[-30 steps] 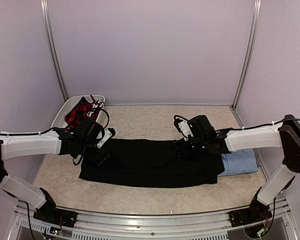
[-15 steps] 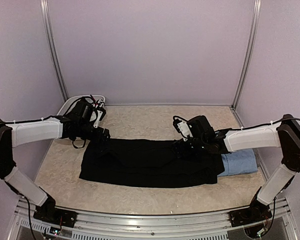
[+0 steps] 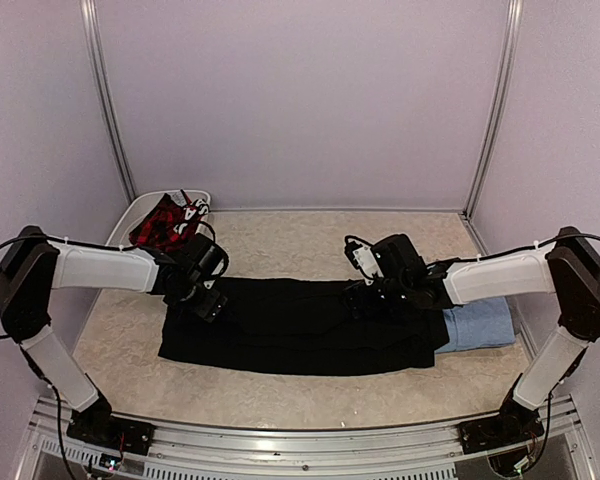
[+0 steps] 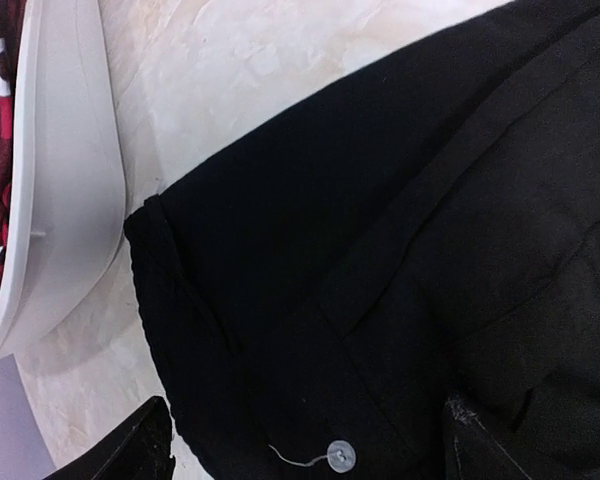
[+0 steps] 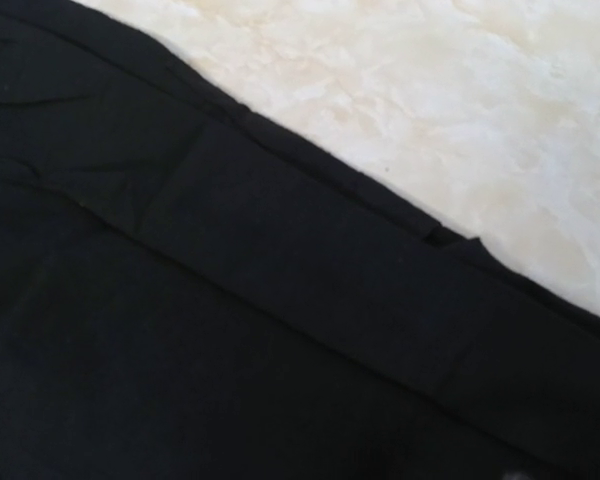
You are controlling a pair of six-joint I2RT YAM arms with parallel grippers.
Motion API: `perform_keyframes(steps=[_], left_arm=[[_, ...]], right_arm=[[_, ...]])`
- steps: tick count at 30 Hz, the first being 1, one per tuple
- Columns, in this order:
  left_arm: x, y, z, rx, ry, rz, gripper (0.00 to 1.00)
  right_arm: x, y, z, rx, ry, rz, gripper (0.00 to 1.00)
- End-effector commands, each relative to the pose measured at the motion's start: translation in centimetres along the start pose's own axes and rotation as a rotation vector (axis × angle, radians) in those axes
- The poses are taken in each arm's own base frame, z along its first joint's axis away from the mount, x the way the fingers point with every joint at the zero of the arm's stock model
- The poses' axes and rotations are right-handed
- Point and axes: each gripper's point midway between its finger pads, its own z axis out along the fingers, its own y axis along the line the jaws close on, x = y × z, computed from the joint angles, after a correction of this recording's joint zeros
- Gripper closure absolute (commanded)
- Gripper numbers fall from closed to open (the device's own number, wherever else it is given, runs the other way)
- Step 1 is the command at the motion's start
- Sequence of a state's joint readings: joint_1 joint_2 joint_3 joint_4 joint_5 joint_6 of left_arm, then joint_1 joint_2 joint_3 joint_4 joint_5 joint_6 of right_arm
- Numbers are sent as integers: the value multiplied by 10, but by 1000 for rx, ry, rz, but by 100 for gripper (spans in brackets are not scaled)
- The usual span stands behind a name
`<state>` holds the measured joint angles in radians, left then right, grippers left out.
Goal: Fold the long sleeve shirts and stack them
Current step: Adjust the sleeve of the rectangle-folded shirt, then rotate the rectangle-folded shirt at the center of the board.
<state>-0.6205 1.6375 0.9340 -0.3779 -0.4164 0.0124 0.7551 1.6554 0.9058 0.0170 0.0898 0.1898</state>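
The black long sleeve shirt point(image 3: 300, 335) lies folded into a long flat band across the table. My left gripper point(image 3: 208, 303) hangs low over its far left corner. In the left wrist view its two fingertips point(image 4: 145, 445) stand wide apart, open, with flat black cloth point(image 4: 380, 200) and a small white button point(image 4: 340, 455) between them. My right gripper point(image 3: 363, 297) sits low on the band's far edge near the middle. The right wrist view shows only smooth black cloth point(image 5: 180, 300) and table, with the fingers out of frame. The light blue long sleeve shirt point(image 3: 483, 324) lies folded at the right, partly under the black one.
A white bin point(image 3: 125, 225) holding a red-and-black patterned cloth point(image 3: 160, 222) stands at the back left corner, close behind my left gripper; its rim point(image 4: 70, 200) shows in the left wrist view. Pale walls and metal posts close in the beige table point(image 3: 300, 235).
My left gripper swung back toward the white bin, then returned to the black shirt's far left corner. My right gripper has barely shifted.
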Motion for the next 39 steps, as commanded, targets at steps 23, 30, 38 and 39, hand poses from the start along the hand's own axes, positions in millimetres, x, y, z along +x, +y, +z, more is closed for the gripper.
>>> perform_keyframes(steps=[23,30,38,39], left_arm=[[-46,-2,-59,69,-188,-79,1],[-86,-50,-74,348,-315,-258,1],[-88,-78,-49,362,-293,-263,1],[-86,-79,-46,355,-286,-263,1]], right_arm=[[21,-11,-44,52,86,37,17],[68,-20,-49,120,292,81,17],[91,-28,-20,167,392,66,19],[92,-29,-14,173,404,61,19]])
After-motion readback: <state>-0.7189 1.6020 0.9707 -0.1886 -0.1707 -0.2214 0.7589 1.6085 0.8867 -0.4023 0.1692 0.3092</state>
